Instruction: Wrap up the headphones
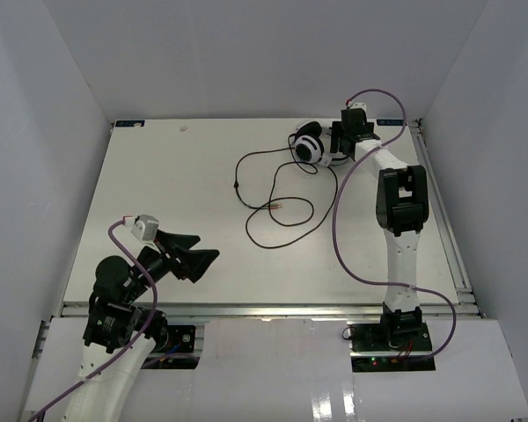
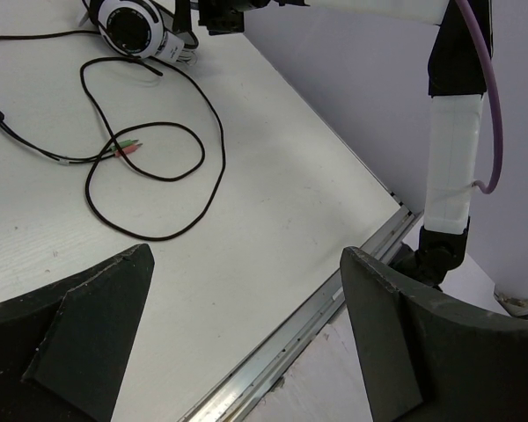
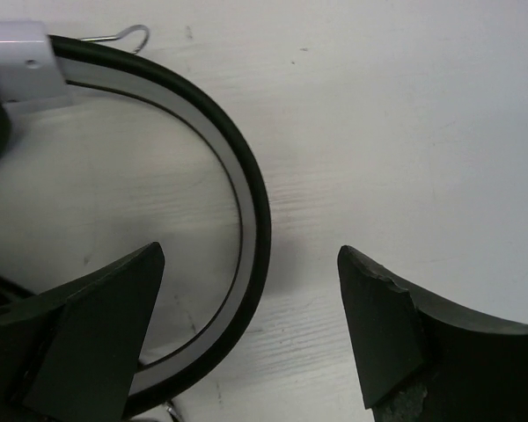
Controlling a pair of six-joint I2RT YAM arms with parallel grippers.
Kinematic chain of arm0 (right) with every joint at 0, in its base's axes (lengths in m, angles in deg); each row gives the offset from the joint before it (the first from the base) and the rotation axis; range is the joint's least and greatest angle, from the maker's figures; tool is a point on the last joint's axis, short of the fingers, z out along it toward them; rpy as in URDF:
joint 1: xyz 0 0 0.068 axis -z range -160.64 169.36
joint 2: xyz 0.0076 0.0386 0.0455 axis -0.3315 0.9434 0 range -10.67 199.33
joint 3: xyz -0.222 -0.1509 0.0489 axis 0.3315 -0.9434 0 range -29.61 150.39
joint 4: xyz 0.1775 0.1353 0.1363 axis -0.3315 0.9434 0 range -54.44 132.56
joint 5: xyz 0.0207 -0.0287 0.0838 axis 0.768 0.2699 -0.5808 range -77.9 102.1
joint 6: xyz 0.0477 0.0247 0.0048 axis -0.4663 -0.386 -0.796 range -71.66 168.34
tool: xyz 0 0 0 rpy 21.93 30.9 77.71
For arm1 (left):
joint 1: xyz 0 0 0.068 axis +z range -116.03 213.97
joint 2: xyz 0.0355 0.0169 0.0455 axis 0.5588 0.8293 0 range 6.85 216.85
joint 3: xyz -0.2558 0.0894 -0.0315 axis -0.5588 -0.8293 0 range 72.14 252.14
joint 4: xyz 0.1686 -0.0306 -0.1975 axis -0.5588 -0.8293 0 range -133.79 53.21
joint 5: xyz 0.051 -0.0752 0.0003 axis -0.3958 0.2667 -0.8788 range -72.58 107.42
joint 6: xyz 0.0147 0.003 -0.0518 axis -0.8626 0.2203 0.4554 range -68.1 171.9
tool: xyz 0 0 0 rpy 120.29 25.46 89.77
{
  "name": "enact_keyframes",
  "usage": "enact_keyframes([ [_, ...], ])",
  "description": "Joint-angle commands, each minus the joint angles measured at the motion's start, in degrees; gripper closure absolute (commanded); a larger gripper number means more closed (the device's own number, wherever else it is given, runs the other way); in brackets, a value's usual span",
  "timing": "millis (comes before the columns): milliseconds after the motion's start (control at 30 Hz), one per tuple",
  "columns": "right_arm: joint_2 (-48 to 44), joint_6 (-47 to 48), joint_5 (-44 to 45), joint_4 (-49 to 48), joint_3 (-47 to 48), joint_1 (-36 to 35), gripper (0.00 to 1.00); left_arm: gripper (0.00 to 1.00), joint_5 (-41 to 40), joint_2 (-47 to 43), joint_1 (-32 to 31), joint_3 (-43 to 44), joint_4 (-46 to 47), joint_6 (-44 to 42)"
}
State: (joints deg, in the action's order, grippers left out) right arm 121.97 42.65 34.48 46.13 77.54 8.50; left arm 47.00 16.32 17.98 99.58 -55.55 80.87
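Observation:
The white headphones (image 1: 310, 145) lie at the far right of the table, their thin black cord (image 1: 277, 207) sprawled in loose loops toward the middle. My right gripper (image 1: 345, 142) is open and hangs right over the headband (image 3: 246, 202), which curves between its fingers, nearer the left one. In the left wrist view the cup (image 2: 136, 28) and cord (image 2: 150, 180) show at the top left. My left gripper (image 1: 194, 257) is open and empty, raised near the table's front left, far from the headphones.
The table's metal front rail (image 2: 334, 303) runs under my left gripper. White walls close in the table on three sides. The right arm's purple cable (image 1: 339, 229) arcs over the table's right part.

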Motion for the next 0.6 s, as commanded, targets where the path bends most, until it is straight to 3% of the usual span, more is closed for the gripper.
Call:
enact_keyframes([
  [0, 2.94, -1.01, -0.20, -1.50, 4.95, 1.77, 0.19, 0.02, 0.81, 1.93, -0.10, -0.37, 0.85, -0.06],
  [433, 7.10, 0.71, -18.77, 2.10, 9.81, 4.15, 0.48, 0.02, 0.89, 2.95, -0.10, -0.37, 0.83, 0.12],
  [567, 7.17, 1.13, -23.82, 6.50, 10.77, 4.09, 0.71, 0.02, 0.57, 2.21, -0.10, -0.37, 0.92, 0.21],
])
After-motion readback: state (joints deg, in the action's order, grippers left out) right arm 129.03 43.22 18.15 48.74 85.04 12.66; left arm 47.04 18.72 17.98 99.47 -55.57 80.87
